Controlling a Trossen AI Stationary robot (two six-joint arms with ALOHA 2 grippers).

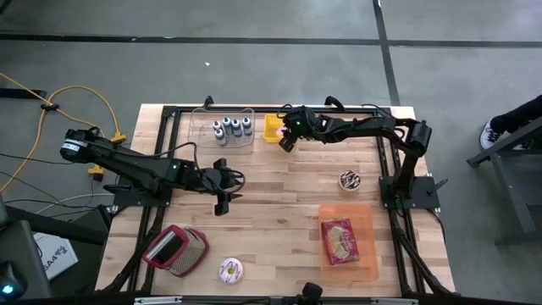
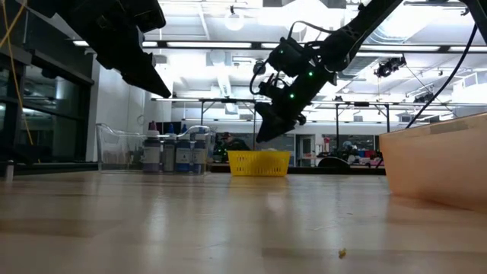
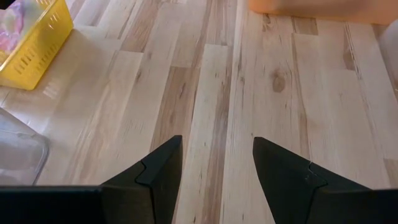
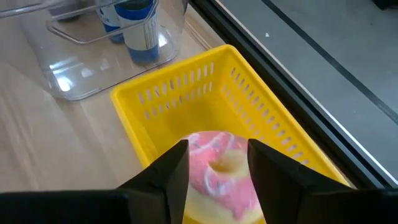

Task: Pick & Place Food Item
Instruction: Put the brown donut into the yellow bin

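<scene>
A yellow slotted basket (image 4: 186, 78) stands at the table's far edge, beside a clear tray (image 1: 224, 127) of small bottles. A pink-iced donut (image 4: 217, 171) shows inside the basket, low against its near wall. My right gripper (image 4: 217, 146) hangs just above the basket (image 2: 259, 162), slanting down, with one finger on each side of the donut and a gap between the tips. My left gripper (image 1: 222, 199) waits open over bare wood at the table's middle left, with nothing between its fingers (image 3: 161, 168). My right gripper's fingers (image 4: 177, 165) stand on either side of the donut's rim and cover its two edges. I cannot tell whether they touch it. The fingers come slanting down from the table's right side. The donut's lower part (image 4: 211, 208) shows beyond them, down in the basket.
An orange bin (image 1: 368, 254) with a red packet (image 1: 340, 241) stands at the near right. A small chocolate-iced donut is right of centre. A white iced donut (image 1: 230, 271) and a red-rimmed container (image 1: 175, 250) lie near the front left. The table's middle is bare wood.
</scene>
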